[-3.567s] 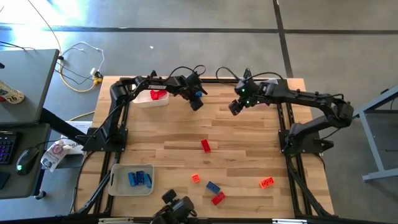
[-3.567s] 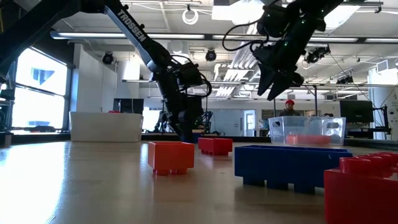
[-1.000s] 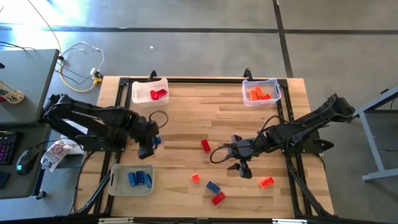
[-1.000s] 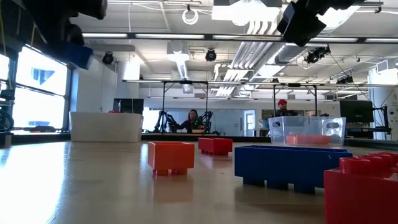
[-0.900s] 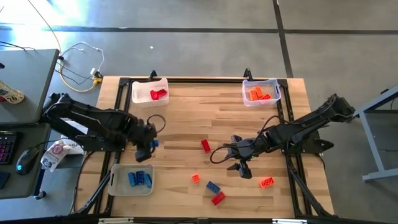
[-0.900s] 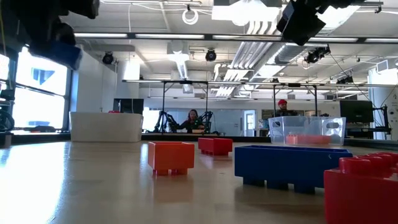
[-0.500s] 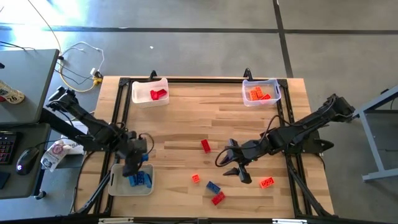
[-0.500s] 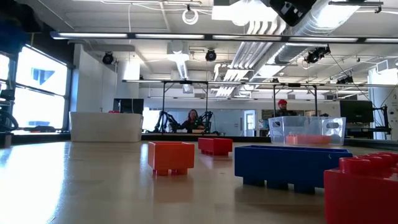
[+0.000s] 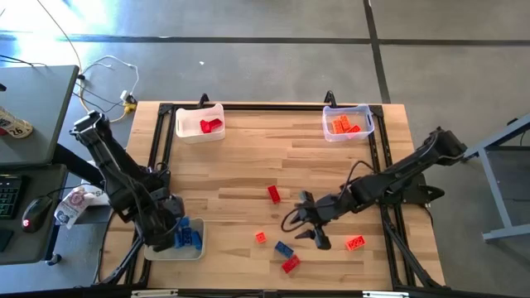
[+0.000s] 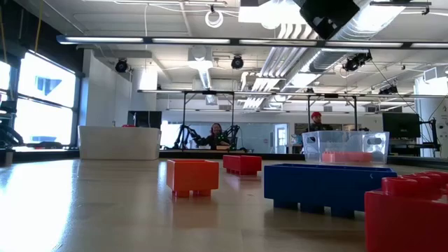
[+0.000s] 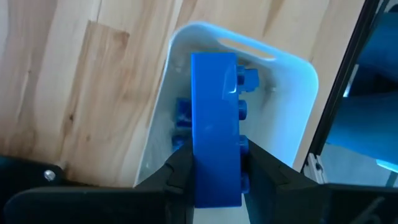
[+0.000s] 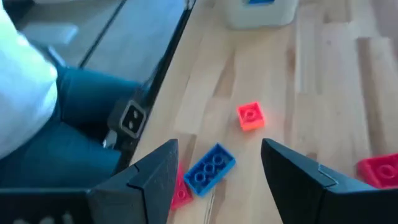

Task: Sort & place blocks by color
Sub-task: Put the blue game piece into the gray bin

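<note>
My left gripper [image 9: 168, 230] [image 11: 216, 163] hangs over the white near-left tray [image 9: 154, 245] [image 11: 292, 106], shut on a long blue brick [image 11: 214, 124]. Other blue bricks [image 9: 190, 238] [image 11: 181, 118] lie in that tray. My right gripper [image 9: 308, 230] [image 12: 219, 149] is open above the table's near middle. Below it lie a blue brick [image 9: 284, 248] [image 12: 210, 168], a small orange brick [image 9: 260, 237] [image 12: 250, 116] and a red brick [image 9: 290, 264] [image 12: 181, 191]. Another red brick [image 9: 274, 194] and an orange one [image 9: 355, 243] lie nearby. My left gripper pinches the long blue brick between its two fingers [image 11: 179, 167], one on each long side, at the end nearest the wrist [image 11: 214, 183]. It comes from above, and the brick runs out along the fingers. The brick is lifted clear over the tray, studs toward one finger.
A white tray with a red brick [image 9: 199, 122] stands at the far left corner, a clear tray with orange bricks [image 9: 347, 122] at the far right. The low view shows orange [image 10: 192, 176], red [image 10: 242, 164] and blue [image 10: 322, 185] bricks on the table. A person's legs [image 12: 74, 106] show beyond the near edge.
My left gripper has carried the blue brick from the table's left middle toward the near edge and up over the near-left tray, still shut on it. My right gripper has moved far toward the near edge and a little to the left, staying open.
</note>
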